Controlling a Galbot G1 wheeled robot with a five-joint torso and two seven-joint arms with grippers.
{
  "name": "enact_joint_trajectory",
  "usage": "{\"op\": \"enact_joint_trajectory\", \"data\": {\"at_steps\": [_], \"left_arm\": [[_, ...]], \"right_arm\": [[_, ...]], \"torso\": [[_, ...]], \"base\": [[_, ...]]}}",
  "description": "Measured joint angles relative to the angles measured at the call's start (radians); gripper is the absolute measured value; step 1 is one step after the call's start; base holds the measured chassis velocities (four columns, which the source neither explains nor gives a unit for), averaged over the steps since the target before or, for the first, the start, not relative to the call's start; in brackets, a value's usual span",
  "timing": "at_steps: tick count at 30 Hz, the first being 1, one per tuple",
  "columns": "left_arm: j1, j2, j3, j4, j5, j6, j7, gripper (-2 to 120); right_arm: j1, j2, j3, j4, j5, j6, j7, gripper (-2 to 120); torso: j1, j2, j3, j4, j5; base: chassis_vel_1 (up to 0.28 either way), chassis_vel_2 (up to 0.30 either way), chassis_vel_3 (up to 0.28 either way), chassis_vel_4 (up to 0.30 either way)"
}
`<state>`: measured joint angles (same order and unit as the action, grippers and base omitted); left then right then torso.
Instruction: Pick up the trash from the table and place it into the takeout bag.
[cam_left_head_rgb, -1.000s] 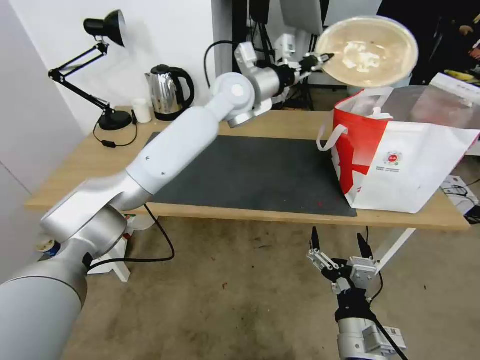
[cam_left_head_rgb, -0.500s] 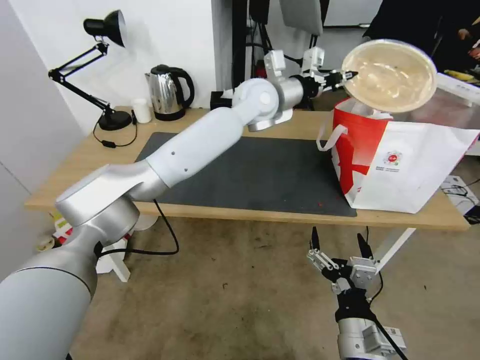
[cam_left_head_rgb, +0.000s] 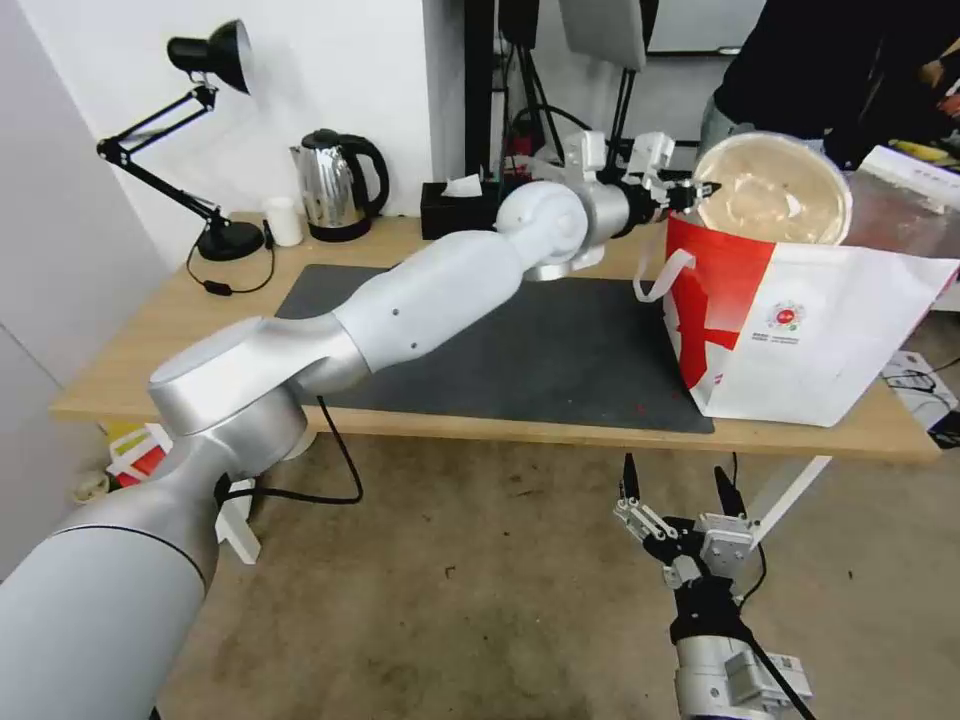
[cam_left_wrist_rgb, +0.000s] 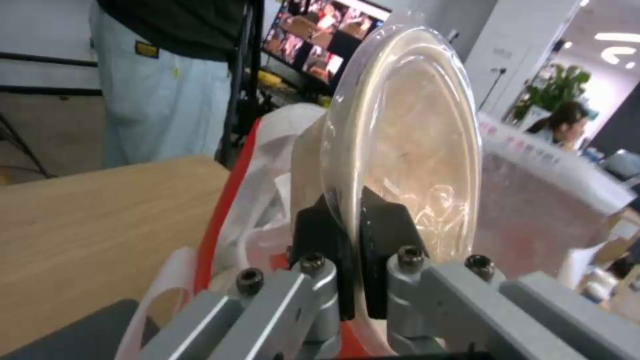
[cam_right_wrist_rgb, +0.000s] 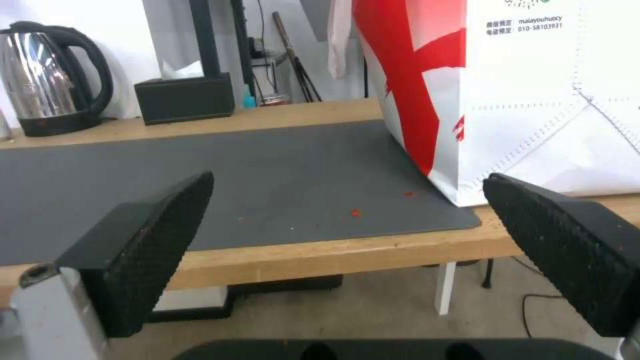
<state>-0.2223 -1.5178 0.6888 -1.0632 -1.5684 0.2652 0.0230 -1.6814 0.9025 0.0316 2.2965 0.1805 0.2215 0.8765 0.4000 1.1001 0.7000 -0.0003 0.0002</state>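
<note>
My left arm reaches across the table (cam_left_head_rgb: 150, 330), and my left gripper (cam_left_head_rgb: 703, 189) is shut on the rim of the shallow beige bowl (cam_left_head_rgb: 775, 188). The bowl stands on edge, its lower part sunk into the open top of the takeout bag (cam_left_head_rgb: 820, 330), which rests at the table's right end. In the left wrist view the black fingers (cam_left_wrist_rgb: 320, 240) pinch the bowl (cam_left_wrist_rgb: 407, 140) just above the bag's red side panel (cam_left_wrist_rgb: 223, 215). My right gripper (cam_left_head_rgb: 678, 480) is held open in front of the table's front edge, facing the bag (cam_right_wrist_rgb: 533, 100), its fingers (cam_right_wrist_rgb: 147, 235) wide apart.
A dark grey mat (cam_left_head_rgb: 500, 350) covers the table's middle. At the back stand a black desk lamp (cam_left_head_rgb: 205, 60), a small white cup (cam_left_head_rgb: 284, 221), a steel kettle (cam_left_head_rgb: 335, 185) and a black tissue box (cam_left_head_rgb: 455, 208). A person stands behind the bag.
My left arm has swung right and down, carrying the tilted bowl from high above the table into the bag's mouth. The right arm has not moved.
</note>
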Motion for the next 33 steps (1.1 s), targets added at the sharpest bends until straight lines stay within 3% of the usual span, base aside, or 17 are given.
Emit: {"op": "enact_joint_trajectory", "data": {"at_steps": [10,13,15,17,33], "left_arm": [[-0.002,0.001,0.02,0.014,0.015,-0.003,0.002,1],[0.002,0.01,0.026,0.012,0.025,-0.023,0.035,1],[0.001,0.021,0.051,0.014,0.04,-0.08,0.094,1],[0.0,0.023,0.054,0.015,0.043,-0.086,0.102,1],[-0.021,0.041,0.055,0.012,0.036,-0.098,0.133,62]], "right_arm": [[0.0,0.0,0.0,0.0,0.0,0.0,0.0,100],[0.0,0.0,0.0,0.0,0.0,0.0,0.0,100],[0.0,0.0,0.0,0.0,0.0,0.0,0.0,100],[0.0,0.0,0.0,0.0,0.0,0.0,0.0,100],[0.0,0.0,0.0,0.0,0.0,0.0,0.0,100]], "torso": [[0.0,0.0,0.0,0.0003,-0.0001],[0.0,0.0,0.0,0.0003,-0.0002],[0.0,0.0,0.0,0.0003,-0.0002],[0.0,0.0,0.0,0.0003,-0.0002],[0.0,0.0,0.0,0.0003,-0.0002]], "base": [[0.0,0.0,0.0,0.0],[0.0,0.0,0.0,0.0],[0.0,0.0,0.0,0.0],[0.0,0.0,0.0,0.0],[0.0,0.0,0.0,0.0]]}}
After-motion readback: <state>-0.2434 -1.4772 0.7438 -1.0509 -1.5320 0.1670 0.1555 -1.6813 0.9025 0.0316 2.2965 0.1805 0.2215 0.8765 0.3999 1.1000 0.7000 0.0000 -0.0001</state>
